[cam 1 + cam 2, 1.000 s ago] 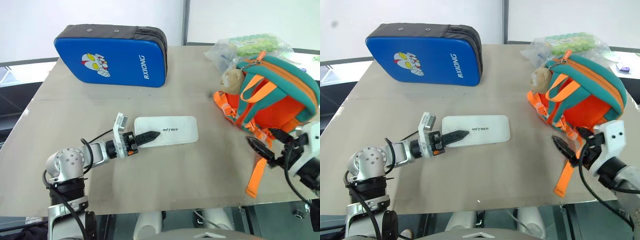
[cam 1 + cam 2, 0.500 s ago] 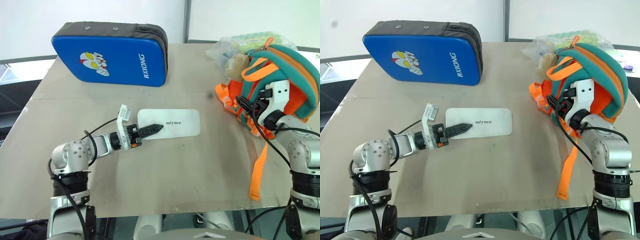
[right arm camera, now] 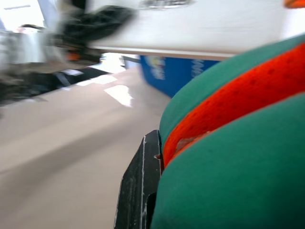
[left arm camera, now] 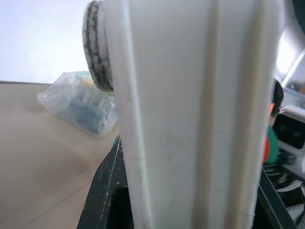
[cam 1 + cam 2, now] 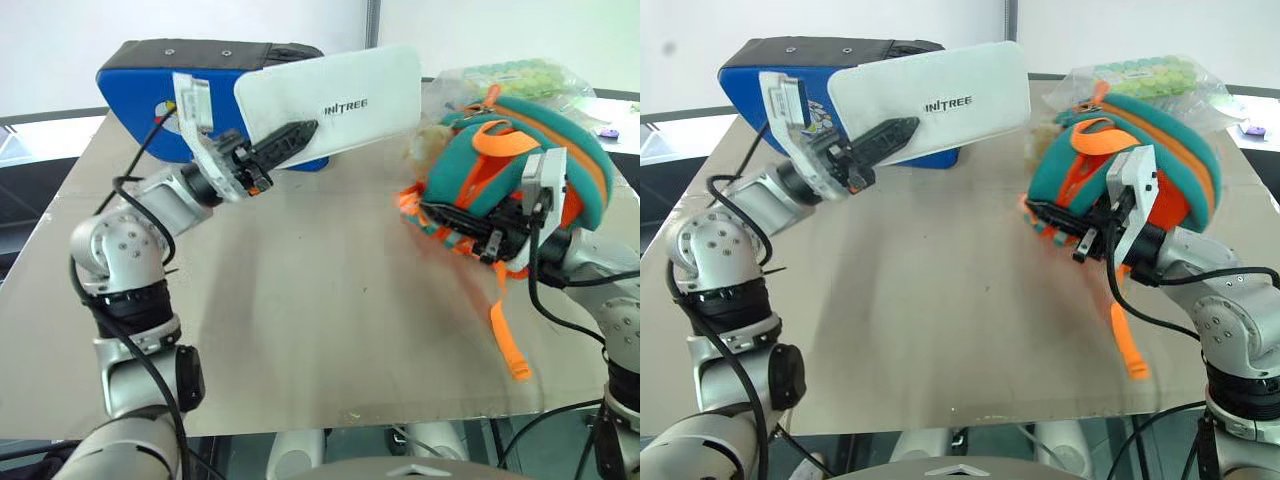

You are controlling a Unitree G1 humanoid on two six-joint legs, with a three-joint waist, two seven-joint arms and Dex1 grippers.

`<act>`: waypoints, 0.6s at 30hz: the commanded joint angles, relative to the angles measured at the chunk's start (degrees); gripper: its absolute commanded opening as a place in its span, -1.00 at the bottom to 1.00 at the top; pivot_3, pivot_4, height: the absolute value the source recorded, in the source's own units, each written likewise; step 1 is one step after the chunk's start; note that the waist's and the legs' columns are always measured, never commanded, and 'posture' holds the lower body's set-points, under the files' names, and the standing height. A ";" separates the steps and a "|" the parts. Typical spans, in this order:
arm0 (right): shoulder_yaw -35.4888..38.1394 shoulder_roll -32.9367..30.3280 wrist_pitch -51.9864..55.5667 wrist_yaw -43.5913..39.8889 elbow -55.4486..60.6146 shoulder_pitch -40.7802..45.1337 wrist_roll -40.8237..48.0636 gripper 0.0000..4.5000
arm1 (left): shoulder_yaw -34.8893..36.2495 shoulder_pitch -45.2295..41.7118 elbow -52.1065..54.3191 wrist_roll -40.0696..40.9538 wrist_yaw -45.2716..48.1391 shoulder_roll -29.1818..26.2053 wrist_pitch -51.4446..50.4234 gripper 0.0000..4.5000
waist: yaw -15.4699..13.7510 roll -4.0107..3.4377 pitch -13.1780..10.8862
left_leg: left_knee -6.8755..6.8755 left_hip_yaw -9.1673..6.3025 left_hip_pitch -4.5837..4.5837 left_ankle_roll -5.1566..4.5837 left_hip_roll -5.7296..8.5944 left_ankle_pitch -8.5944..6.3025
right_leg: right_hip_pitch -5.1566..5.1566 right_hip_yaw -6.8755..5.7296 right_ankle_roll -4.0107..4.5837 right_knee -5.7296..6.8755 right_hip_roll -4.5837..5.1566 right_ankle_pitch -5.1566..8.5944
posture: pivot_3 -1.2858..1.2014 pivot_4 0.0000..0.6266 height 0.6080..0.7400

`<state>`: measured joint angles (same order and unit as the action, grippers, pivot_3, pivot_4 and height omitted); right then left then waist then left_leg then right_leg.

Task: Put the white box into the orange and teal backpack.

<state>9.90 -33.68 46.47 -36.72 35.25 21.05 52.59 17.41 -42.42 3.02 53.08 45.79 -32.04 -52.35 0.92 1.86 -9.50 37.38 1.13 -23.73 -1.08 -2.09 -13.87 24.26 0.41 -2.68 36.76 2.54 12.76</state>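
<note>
box (image 5: 330,100): white, small dark lettering on its face
backpack (image 5: 1145,165): teal with orange panels, orange straps and orange zip trim
charm (image 5: 425,142): beige plush
case (image 5: 150,85): blue front with a cartoon figure in red, yellow and white, dark grey top band
bag (image 5: 1140,78): clear plastic, pale green items inside
table (image 5: 320,300): plain light tan
fingers (image 5: 290,138): black

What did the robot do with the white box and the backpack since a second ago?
The left gripper lifted the white box off the table and now holds it in the air, tilted, near the backpack. The right gripper swung in, shut its jaws on the backpack and dragged it toward the middle. The blue case and the clear bag stayed where they were.
</note>
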 commanded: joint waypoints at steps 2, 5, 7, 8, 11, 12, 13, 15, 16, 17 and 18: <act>-0.58 -2.36 1.73 -0.02 6.03 -2.16 5.44 -1.00 | -3.12 -3.31 -2.67 -2.88 11.47 -5.05 5.50 -0.51 | -0.20 0.01 -0.01 | 0.00 -0.01 -0.01 0.00 0.00 0.00 | 0.00 -0.03 0.00 0.00 0.00 0.01 | 0.03 -0.52 1.00; -4.12 -4.00 1.14 -1.13 7.46 -5.74 2.56 -1.00 | -5.93 -3.38 -4.47 -5.52 17.90 -7.39 8.92 -0.51 | -0.36 0.01 -0.01 | 0.03 0.04 -0.04 0.00 0.02 0.00 | -0.01 -0.01 0.00 -0.04 0.04 0.01 | 0.03 -0.52 1.00; -4.86 -4.25 0.72 -1.17 7.71 -6.39 2.60 -1.00 | -7.39 -3.72 -5.59 -7.66 21.16 -8.20 11.99 -0.51 | -0.35 0.01 -0.01 | 0.06 0.07 -0.05 0.00 0.04 0.00 | -0.01 0.01 -0.01 -0.04 0.07 0.01 | 0.03 -0.52 1.00; -5.01 -4.32 0.56 -1.23 7.71 -6.48 2.70 -1.00 | -8.02 -3.89 -6.08 -8.52 22.52 -8.45 13.20 -0.51 | -0.34 0.01 -0.01 | 0.09 0.10 -0.05 0.00 0.04 0.00 | -0.01 0.04 -0.01 -0.04 0.08 0.00 | 0.03 -0.52 1.00; -5.24 -4.99 0.24 -2.15 7.81 -7.03 2.82 -1.00 | -10.49 -3.88 -7.57 -12.29 27.24 -8.97 18.66 -0.51 | -0.38 0.02 -0.01 | 0.14 0.10 -0.05 0.00 0.04 0.00 | -0.02 0.05 -0.02 -0.02 0.08 0.00 | 0.03 -0.52 1.00; -5.23 -5.50 0.13 -2.77 7.88 -7.38 2.72 -1.00 | -10.62 -4.42 -8.65 -12.86 27.73 -8.67 19.60 -0.51 | -0.46 0.02 0.00 | 0.14 0.09 -0.04 0.00 0.04 0.00 | -0.02 0.05 -0.02 -0.01 0.08 0.00 | 0.03 -0.52 1.00; -5.04 -6.06 0.14 -3.41 7.88 -7.82 2.86 -1.00 | -10.63 -5.41 -10.28 -13.75 28.28 -8.30 21.31 -0.51 | -0.56 0.02 0.00 | 0.14 0.08 -0.04 0.00 0.04 0.00 | -0.02 0.04 -0.01 0.00 0.08 0.00 | 0.03 -0.52 1.00; -4.48 -7.26 0.02 -4.60 7.93 -8.75 3.12 -1.00 | -10.69 -7.67 -13.65 -15.16 29.73 -7.95 24.23 -0.51 | -0.90 0.04 -0.01 | 0.15 0.05 -0.05 0.00 0.04 0.00 | -0.02 0.01 -0.01 0.00 0.07 0.00 | 0.03 -0.52 1.00; -4.07 -7.85 -0.18 -5.13 7.96 -9.20 3.31 -1.00 | -10.74 -8.74 -15.02 -15.43 30.64 -7.96 24.90 -0.51 | -0.87 0.04 -0.01 | 0.16 0.04 -0.06 -0.01 0.05 0.00 | -0.02 -0.02 -0.02 0.00 0.06 0.00 | 0.03 -0.52 1.00; -3.39 -8.49 -0.39 -5.72 8.00 -9.65 3.74 -1.00 | -11.03 -9.54 -16.17 -16.32 31.81 -7.97 26.66 -0.51 | -0.85 0.04 -0.01 | 0.17 0.05 -0.06 -0.01 0.05 0.00 | -0.02 0.00 -0.02 -0.01 0.06 0.00 | 0.03 -0.52 1.00; -2.78 -9.05 -0.59 -6.20 8.03 -10.03 4.14 -1.00 | -11.30 -10.09 -17.06 -17.01 32.84 -7.95 28.00 -0.51 | -0.84 0.04 -0.01 | 0.17 0.07 -0.06 -0.01 0.05 0.00 | -0.02 0.02 -0.02 0.00 0.06 0.00 | 0.03 -0.52 1.00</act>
<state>4.97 -41.74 47.12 -41.04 41.14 11.29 54.75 5.96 -50.58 -13.49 37.01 76.67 -39.69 -27.54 0.09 1.90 -9.51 37.55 1.20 -23.80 -1.08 -2.05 -13.87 24.24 0.43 -2.71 36.74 2.60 12.77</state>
